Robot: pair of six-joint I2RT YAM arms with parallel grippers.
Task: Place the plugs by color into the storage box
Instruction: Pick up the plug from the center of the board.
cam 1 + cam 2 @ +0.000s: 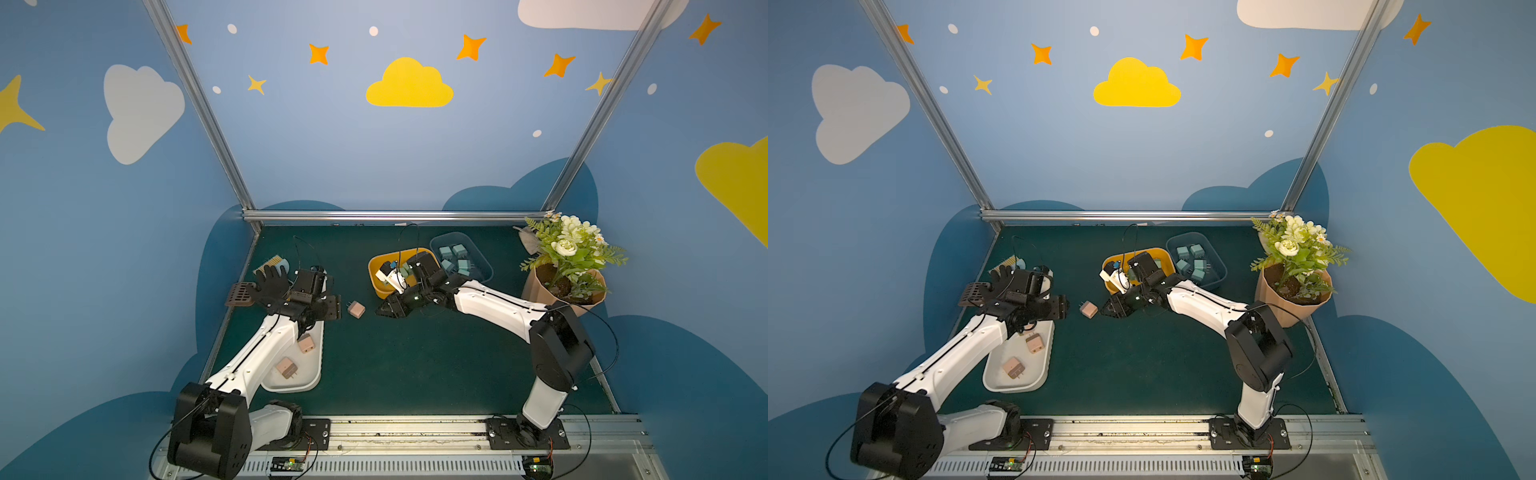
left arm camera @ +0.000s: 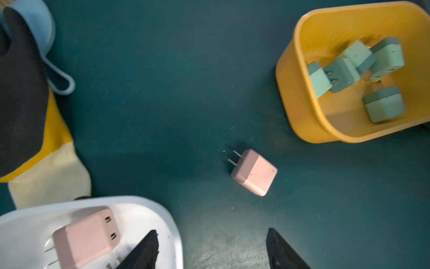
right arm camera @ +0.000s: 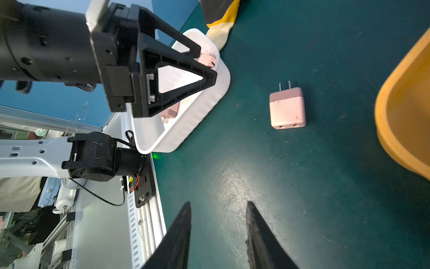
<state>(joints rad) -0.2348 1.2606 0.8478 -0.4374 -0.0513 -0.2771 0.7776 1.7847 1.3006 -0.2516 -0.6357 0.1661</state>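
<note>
Your dark green bench (image 1: pixel 415 365) carries a left-edge white plastic tray (image 1: pixel 311 370), yellow tub (image 1: pixel 372 271), blue tub (image 1: pixel 478 252) and central pink cube plug (image 1: pixel 356 309).

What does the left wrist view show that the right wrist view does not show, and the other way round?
Only the left wrist view: the inside of the yellow bin, holding five green plugs, and a light blue handle. Only the right wrist view: the left arm seen from outside, and the metal rail at the table's edge. Both: the loose pink plug lying on the green mat, the white tray with pink plugs in it, and the yellow bin's outer wall.
</note>
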